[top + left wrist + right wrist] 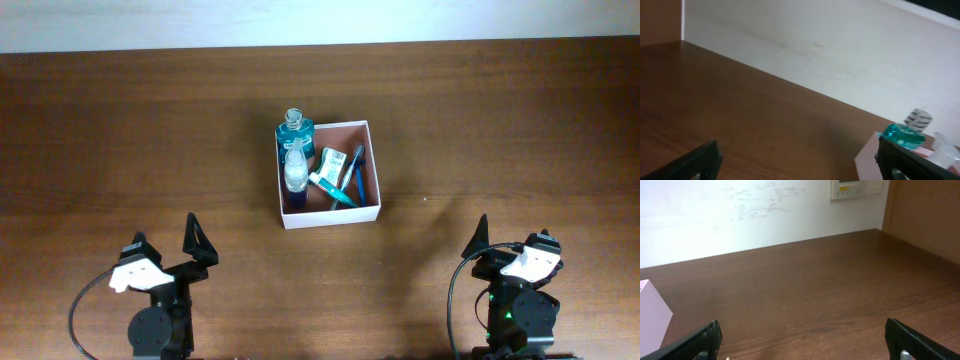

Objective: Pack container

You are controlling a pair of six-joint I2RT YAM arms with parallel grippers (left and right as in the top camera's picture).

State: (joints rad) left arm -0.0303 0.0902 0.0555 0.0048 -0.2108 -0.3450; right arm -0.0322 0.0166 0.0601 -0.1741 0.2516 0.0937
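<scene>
We see the container [330, 214] near the centre of the table [120, 130], a bit toward the far edge and well apart from both arms. Inside, a teal bottle [294, 130] stands in the far-left corner, its cap above the rim. Just in front of it, a small clear bottle [295, 172] sits along the left wall. Right of these a white-and-teal tube [333, 187] lies diagonally, w/ a small packet [334, 159] behind it. A blue pen-like thing [358, 170] lies by the right wall; we can't tell what it is. The items are packed close together.

The left gripper [167, 245] is at the near edge, left side, fingers wide apart and empty. The right gripper [512, 243] is at the near edge, right side, also spread and empty.

A pale wall [840, 55] runs behind the far edge, w/ a small wall panel [850, 189] toward the far-right corner.
</scene>
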